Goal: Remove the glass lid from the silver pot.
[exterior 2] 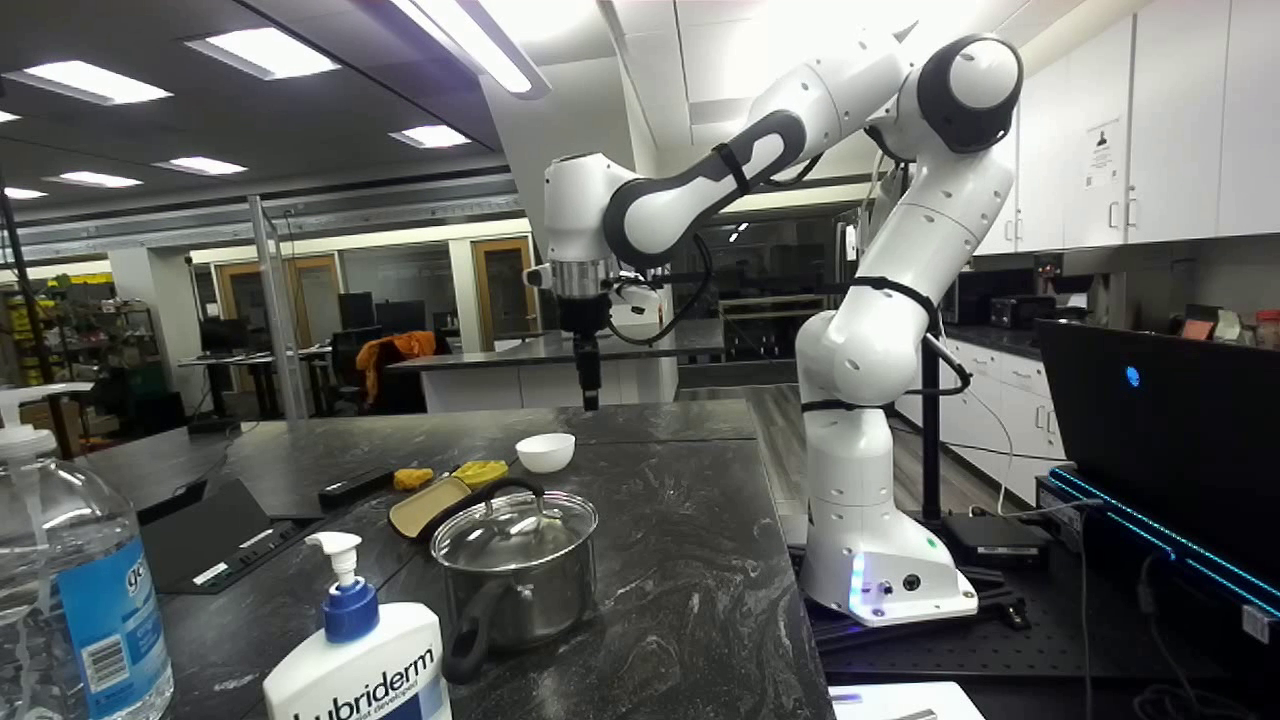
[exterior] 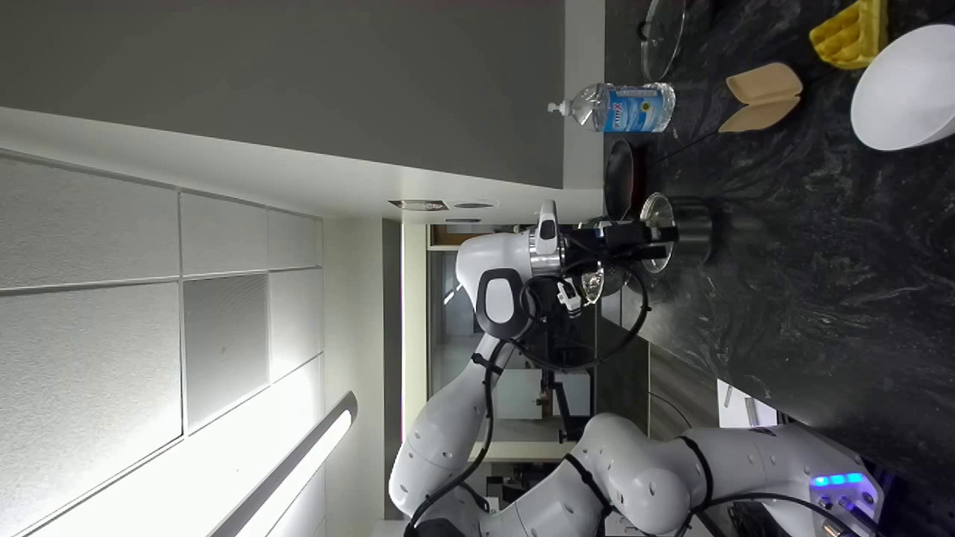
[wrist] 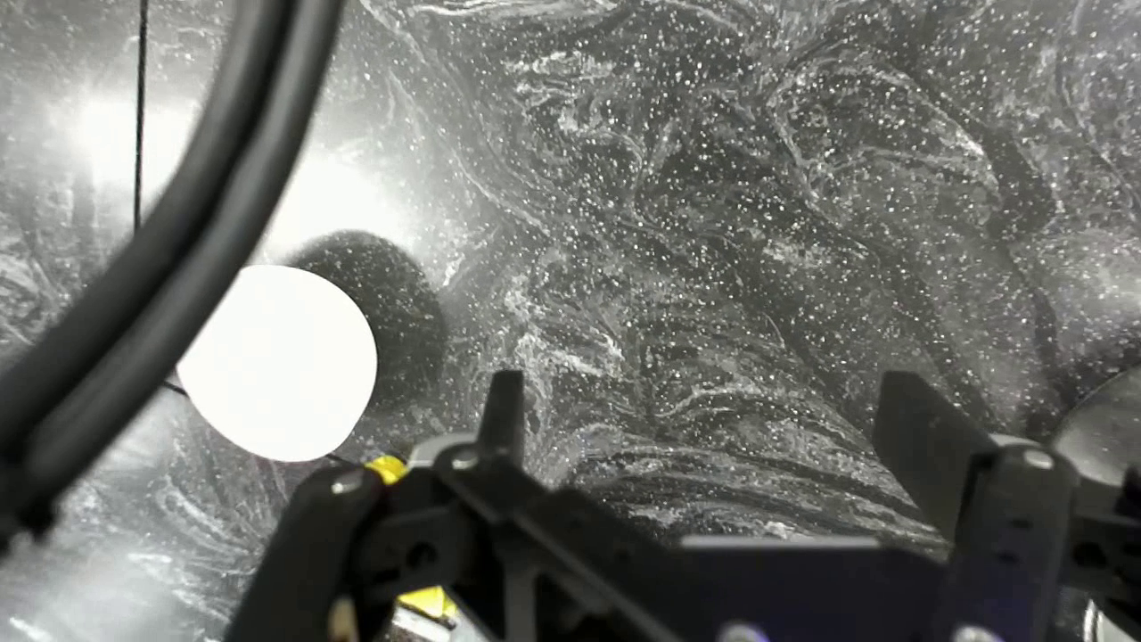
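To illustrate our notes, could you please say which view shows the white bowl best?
An exterior view, where the white bowl appears whole, its rounded side visible. In an exterior view the bowl looks larger but cropped; in the wrist view the bowl is a glaring disc partly behind a cable.

In an exterior view a sideways camera faces the pot past the near bowl; in an exterior view an upright camera looks roughly back past the close lotion; the wrist view looks down at the counter; all share the bowl.
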Motion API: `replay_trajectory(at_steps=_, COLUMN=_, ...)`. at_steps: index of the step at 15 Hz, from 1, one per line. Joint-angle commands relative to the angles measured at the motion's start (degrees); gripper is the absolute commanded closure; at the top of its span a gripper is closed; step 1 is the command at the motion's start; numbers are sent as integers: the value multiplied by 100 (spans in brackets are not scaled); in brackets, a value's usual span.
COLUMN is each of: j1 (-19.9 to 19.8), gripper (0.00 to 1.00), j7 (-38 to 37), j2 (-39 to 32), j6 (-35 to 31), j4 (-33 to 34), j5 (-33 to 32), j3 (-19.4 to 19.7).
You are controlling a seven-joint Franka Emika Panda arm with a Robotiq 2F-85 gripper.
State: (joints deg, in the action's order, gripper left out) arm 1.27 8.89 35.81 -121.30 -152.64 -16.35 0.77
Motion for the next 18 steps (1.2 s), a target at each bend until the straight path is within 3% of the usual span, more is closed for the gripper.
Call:
replay_trajectory(at_steps=1, j1=200, gripper=0, j7=230, j2=-363, j6=-5, j4=303, j5=172, j3=-29)
replay_trajectory(at_steps=18, j1=949, gripper=0, j7=445, j2=-1506, j6=78, j4=1225, j5=1062, j3=-493)
